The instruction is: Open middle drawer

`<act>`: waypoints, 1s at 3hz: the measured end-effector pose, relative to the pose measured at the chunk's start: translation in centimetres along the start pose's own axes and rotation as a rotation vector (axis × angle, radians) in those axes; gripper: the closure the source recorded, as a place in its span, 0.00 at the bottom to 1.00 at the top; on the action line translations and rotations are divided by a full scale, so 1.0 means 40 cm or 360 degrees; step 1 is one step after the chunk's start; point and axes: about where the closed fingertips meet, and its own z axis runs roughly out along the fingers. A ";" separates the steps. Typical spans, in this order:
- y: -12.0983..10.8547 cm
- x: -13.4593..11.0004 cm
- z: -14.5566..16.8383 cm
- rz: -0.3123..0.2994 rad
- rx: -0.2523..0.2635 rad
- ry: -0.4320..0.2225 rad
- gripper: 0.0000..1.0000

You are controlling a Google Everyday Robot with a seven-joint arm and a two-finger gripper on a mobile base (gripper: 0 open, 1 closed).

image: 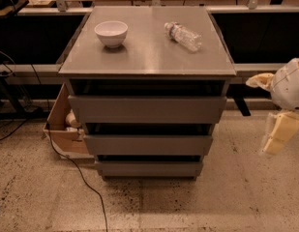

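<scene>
The grey cabinet (147,57) stands in the middle of the view with three flat handleless drawer fronts. The middle drawer (148,144) is shut, between the taller top drawer (147,109) and the narrow bottom drawer (149,168). My gripper (279,132) hangs at the right edge of the view, cream-coloured, below the white arm housing (289,86). It is well to the right of the cabinet and apart from the drawers, at about the middle drawer's height.
A white bowl (111,33) and a clear plastic bottle (183,36) lying on its side rest on the cabinet top. An open cardboard box (62,129) sits on the floor at the cabinet's left, with a black cable (86,182) trailing over the speckled floor.
</scene>
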 end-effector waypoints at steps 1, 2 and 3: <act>0.014 0.046 0.154 -0.0083 -0.0095 -0.0119 0.00; 0.041 0.070 0.266 -0.0103 -0.0172 -0.0160 0.00; 0.074 0.093 0.378 -0.0066 -0.0271 -0.0158 0.00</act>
